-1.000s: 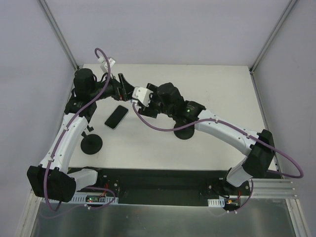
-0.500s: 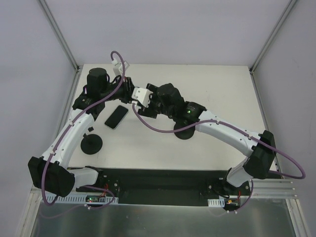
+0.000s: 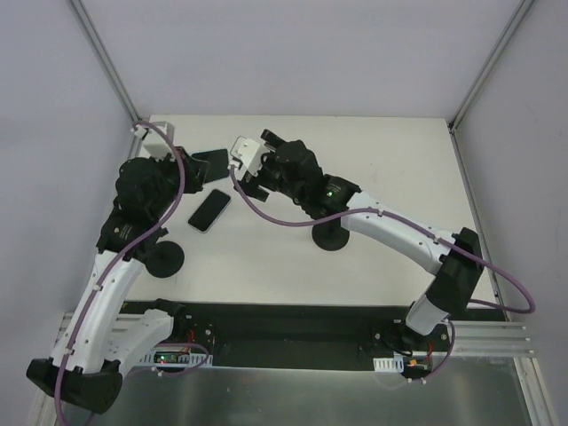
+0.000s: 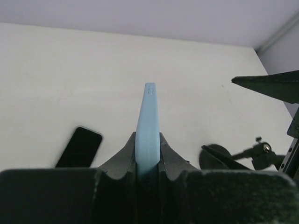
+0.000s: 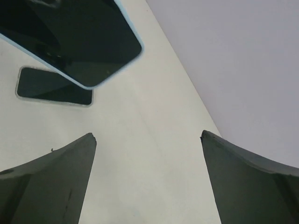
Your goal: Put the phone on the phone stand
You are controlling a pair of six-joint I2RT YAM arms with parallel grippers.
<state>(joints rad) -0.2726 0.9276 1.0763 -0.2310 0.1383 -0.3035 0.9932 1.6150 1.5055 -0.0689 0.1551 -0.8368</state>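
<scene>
The left arm has swung back toward the left of the overhead frame, and the right gripper (image 5: pixel 147 135) has shifted toward the upper left, so the wrists now sit apart. The left gripper (image 4: pixel 148 140) clamps a light-blue-cased phone (image 4: pixel 148 112) edge-on, clear of the white table (image 3: pixel 390 169), probably to set it on the phone stand. The right gripper's fingers are spread wide and empty, aimed toward the phone in the left gripper, while the slim black-screened, silver-rimmed phone (image 3: pixel 209 210) lies flat at centre left of the overhead frame. The black disc-based phone stand (image 3: pixel 165 258) sits below and left of it, apart; a second black disc (image 3: pixel 330 238) under the right arm may be another stand.
</scene>
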